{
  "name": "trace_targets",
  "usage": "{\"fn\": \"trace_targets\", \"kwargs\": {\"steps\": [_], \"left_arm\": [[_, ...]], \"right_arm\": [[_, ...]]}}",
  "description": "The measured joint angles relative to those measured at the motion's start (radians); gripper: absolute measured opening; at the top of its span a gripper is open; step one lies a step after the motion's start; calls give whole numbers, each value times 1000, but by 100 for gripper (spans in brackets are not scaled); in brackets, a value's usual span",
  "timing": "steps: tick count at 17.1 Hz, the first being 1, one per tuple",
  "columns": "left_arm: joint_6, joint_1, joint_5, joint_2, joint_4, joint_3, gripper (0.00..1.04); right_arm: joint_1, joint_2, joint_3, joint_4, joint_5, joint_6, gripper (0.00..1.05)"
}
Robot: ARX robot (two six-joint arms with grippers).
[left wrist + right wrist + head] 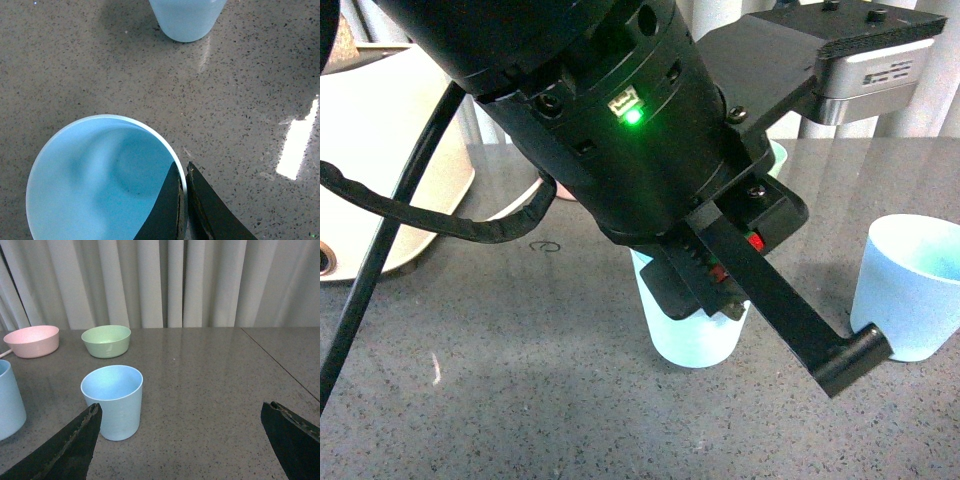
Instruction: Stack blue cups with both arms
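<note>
The left hand (184, 205) is clamped on the rim of 1 blue cup (100, 180) (1 finger inside, 1 outside), which stands upright on the grey worktop (75, 65). The right hand (180, 440) hangs spread wide, empty, with the other blue cup (112, 400) just before it.

Lighting is bright and diffuse. One white glare streak marks the speckled countertop (250, 90). The blue cup (100, 185) nearest the left wrist lens renders soft; shadows are faint.
</note>
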Motion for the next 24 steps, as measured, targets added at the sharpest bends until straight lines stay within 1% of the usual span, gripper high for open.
{"fn": "trace_targets", "kwargs": {"steps": [6,7,11,12,17,18,21,24], "left_arm": [[0,3,-2,0,-1,0,2],[0,3,0,0,-2,0,4],[4,3,10,0,0,0,43],[4,3,12,0,6,0,54],[3,5,50,-2,78,-21,100],[0,5,64,-4,106,-33,98],[-25,10,113,-29,234,-85,98],[-105,10,142,-50,414,-148,98]], "right_arm": [[0,0,0,0,0,0,98],[0,0,0,0,0,0,98],[0,0,0,0,0,0,98],[0,0,0,0,0,0,98],[0,0,0,0,0,0,98],[0,0,0,0,0,0,98],[0,0,0,0,0,0,98],[0,0,0,0,0,0,98]]}}
